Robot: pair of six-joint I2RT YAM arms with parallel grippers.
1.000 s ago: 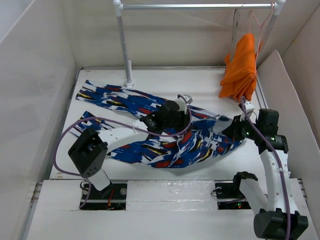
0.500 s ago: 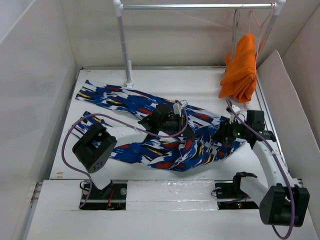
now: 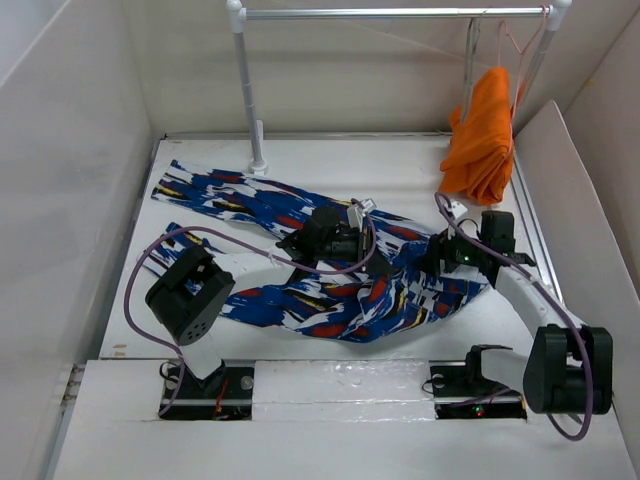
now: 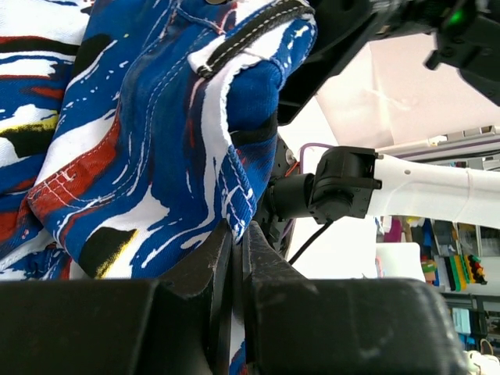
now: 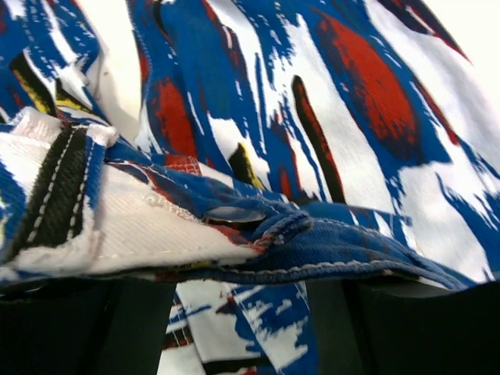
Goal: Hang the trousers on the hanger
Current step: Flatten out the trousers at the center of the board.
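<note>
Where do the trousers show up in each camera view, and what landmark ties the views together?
Top external: trousers sprawled across the middle of the table.
Left wrist: a bunched fold fills the left half.
Right wrist: cloth fills nearly the whole frame.
Shared landmark: the black-striped edge, seen in both wrist views.

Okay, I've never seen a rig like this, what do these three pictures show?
A robot's left arm and right arm are mounted at a white table. One picture looks down from above; the others come from cameras on each wrist. Deep blue cloth trousers with white, red and black patches lie spread on the table. The left gripper is pinched shut on a fold; the right gripper is spread, the waistband lying across it. An orange garment hangs from the rail.
</note>
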